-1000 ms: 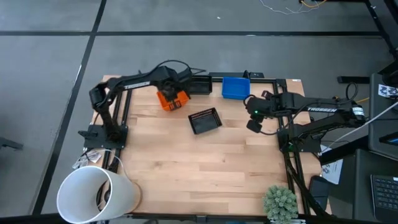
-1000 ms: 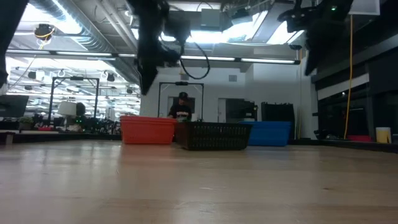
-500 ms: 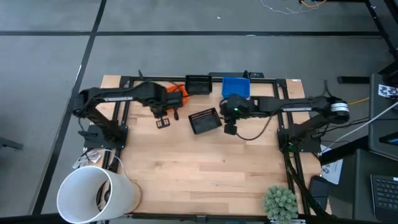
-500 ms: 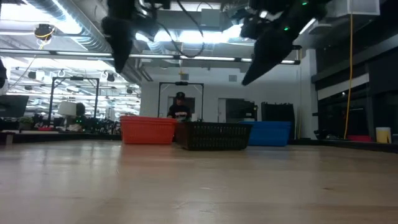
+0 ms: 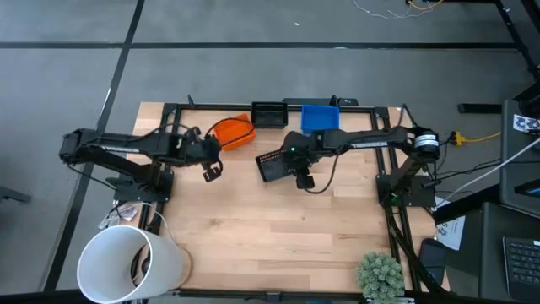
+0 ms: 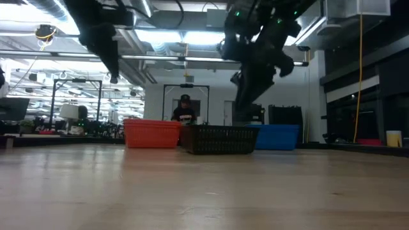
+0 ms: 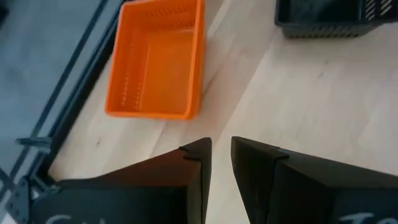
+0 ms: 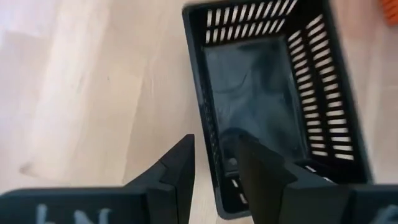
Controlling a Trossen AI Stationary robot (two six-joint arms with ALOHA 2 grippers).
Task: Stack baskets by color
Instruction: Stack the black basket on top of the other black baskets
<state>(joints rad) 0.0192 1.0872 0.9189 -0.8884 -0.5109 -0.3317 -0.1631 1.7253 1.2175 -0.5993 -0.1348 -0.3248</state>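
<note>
Black basket point(image 5: 272, 165) rim between right gripper point(image 8: 214, 158) spread jaws, left gripper point(image 7: 221, 152) jaws narrowly apart, seemingly empty.

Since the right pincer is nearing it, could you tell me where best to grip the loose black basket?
Probably its thin side rim, from above: the black basket sits upright, mouth open, and the right pincer is open astride that wall.
</note>
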